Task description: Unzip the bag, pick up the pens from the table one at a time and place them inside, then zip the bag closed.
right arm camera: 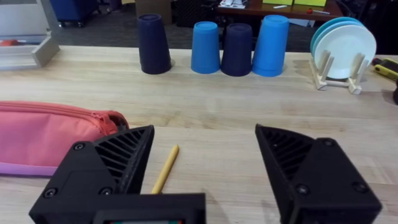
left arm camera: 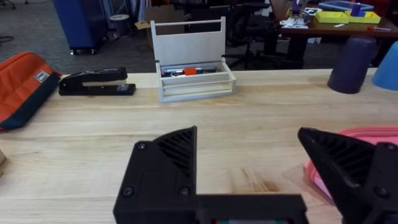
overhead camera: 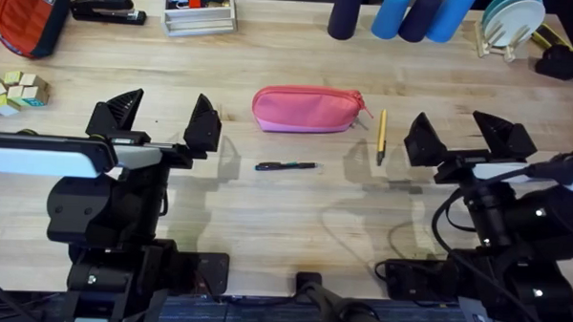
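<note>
I see left gripper [overhead camera: 164, 123] at 9 o'clock, right gripper [overhead camera: 469, 139] at 3, both spread wide, flanking the pink oblong fabric pouch [overhead camera: 307, 109].

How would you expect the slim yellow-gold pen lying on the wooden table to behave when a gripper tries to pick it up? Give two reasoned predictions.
The slim yellow-gold pen looks straight and rigid, so it probably stays stiff when lifted. Its narrow, rounded body lies flat on the light wooden table, so a nudge would likely roll it. Being thin, it is probably light and could slip or pivot if gripped off-centre.

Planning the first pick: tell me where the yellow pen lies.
In the overhead view the yellow pen lies on the table right of centre, just right of the pink bag, left of the right pincer.
</note>
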You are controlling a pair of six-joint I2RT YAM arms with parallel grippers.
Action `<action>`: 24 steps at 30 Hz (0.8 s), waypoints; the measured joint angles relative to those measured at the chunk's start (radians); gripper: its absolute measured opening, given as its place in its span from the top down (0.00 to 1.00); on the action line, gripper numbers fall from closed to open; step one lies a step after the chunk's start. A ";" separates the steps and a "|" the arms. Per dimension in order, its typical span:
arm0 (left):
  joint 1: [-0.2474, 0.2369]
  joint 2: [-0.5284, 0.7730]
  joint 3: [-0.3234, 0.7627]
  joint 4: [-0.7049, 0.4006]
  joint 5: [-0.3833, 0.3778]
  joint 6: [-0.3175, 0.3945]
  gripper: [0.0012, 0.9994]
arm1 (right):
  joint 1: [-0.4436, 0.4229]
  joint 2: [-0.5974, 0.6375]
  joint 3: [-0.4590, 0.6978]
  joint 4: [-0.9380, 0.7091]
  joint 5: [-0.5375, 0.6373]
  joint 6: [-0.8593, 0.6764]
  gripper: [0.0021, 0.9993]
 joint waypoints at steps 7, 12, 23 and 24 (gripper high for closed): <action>0.000 0.000 0.000 -0.001 0.000 0.003 0.01 | -0.005 0.000 0.003 -0.021 0.007 0.000 0.00; 0.000 0.000 0.000 -0.001 0.000 0.003 0.01 | -0.005 0.000 0.003 -0.022 0.008 0.000 0.00; 0.000 0.000 0.001 -0.001 0.024 0.003 0.01 | -0.005 0.000 0.012 -0.032 0.010 0.000 0.00; 0.000 0.000 0.002 -0.003 0.030 0.003 0.01 | -0.005 0.000 0.018 -0.042 0.010 0.000 0.00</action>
